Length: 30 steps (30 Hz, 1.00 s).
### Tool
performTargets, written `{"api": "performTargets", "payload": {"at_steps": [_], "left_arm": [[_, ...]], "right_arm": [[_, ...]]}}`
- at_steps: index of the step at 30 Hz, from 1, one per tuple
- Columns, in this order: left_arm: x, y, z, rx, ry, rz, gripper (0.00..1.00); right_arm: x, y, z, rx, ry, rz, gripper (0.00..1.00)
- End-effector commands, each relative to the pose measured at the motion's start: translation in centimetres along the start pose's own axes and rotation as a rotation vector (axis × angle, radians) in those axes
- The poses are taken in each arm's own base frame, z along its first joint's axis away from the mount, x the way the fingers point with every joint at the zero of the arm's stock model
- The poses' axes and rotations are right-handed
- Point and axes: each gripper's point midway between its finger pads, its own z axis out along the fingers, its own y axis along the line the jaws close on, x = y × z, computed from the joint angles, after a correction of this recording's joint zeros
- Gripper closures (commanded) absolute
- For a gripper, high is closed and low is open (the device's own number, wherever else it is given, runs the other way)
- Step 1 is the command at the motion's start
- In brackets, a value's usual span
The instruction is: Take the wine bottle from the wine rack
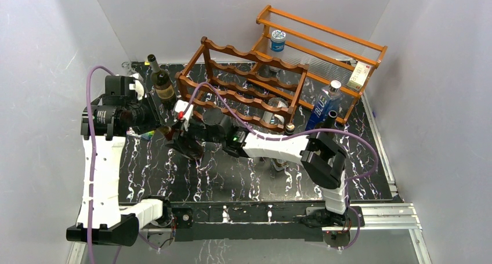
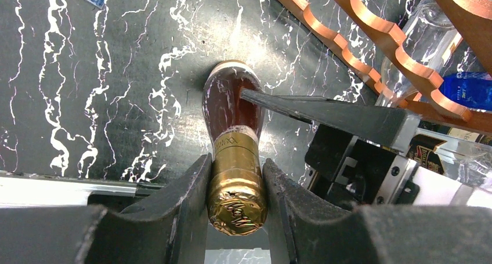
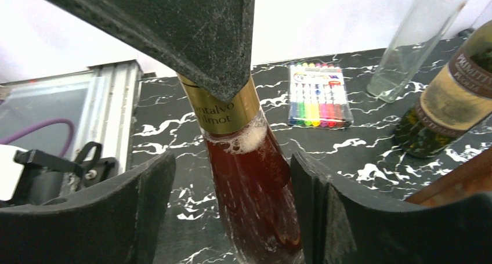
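The wine bottle [image 2: 232,104] holds red liquid and has a gold foil neck. It is off the rack, tilted over the black marble table, left of the rack. My left gripper [image 2: 238,185] is shut on the foil neck from above. My right gripper [image 3: 232,206] is open around the bottle's body [image 3: 249,177], with a gap on one side only. In the top view both grippers meet at the bottle [image 1: 170,134], left gripper [image 1: 155,126], right gripper [image 1: 181,142]. The dark reddish-brown wine rack [image 1: 243,84] stands behind; its wavy rails [image 2: 348,49] are in the left wrist view.
A dark labelled bottle [image 1: 162,84] stands left of the rack, and a clear bottle [image 3: 418,43] beside it. A marker pack [image 3: 319,96] lies on the table. A blue bottle [image 1: 322,107] stands right of the rack. The orange shelf [image 1: 325,43] carries a blue-lidded can [image 1: 278,40].
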Motion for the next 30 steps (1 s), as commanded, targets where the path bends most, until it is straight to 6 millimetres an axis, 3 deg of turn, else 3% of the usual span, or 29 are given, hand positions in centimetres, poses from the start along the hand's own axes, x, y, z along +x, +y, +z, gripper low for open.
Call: {"api": "performTargets", "payload": {"at_steps": [1,8,10,11,14,15,17,20,25,30], "left_arm": [[-3.2,-3.4,-2.2,0.164,-0.144,0.012,1.00],[-3.6,-4.9,-3.0,0.242,-0.157,0.039,0.97],[-3.7,-5.2,-3.5,0.264,-0.168,0.044,0.76],[-3.7,-5.4,-3.7,0.277,-0.175,0.049,0.65],[-4.0,-6.1,-4.7,0.319,-0.208,0.078,0.41],[-4.1,-6.3,-4.9,0.330,-0.218,0.091,0.26],[-4.2,-6.9,-5.3,0.350,-0.226,0.116,0.11],[-4.6,-7.9,-5.9,0.390,-0.242,0.147,0.02],[-5.1,-8.7,-7.4,0.440,-0.314,0.168,0.02],[-5.0,-8.6,-7.6,0.448,-0.336,0.175,0.02]], "right_arm": [[-4.0,0.1,1.8,0.065,-0.137,-0.077,0.25],[-3.3,-2.1,1.8,0.210,-0.172,-0.061,0.51],[-3.5,-2.7,1.1,0.248,-0.187,-0.058,0.66],[-3.8,-3.1,0.6,0.278,-0.193,-0.052,0.79],[-5.1,-3.7,-1.7,0.351,-0.224,-0.028,0.96],[-5.1,-4.0,-2.7,0.380,-0.231,-0.017,0.99],[-5.7,-4.5,-4.7,0.433,-0.256,-0.005,1.00],[-6.1,-5.1,-7.7,0.509,-0.273,-0.004,1.00],[-5.6,-5.8,-11.3,0.595,-0.241,-0.034,1.00],[-6.1,-6.7,-13.9,0.683,-0.184,-0.053,1.00]]}}
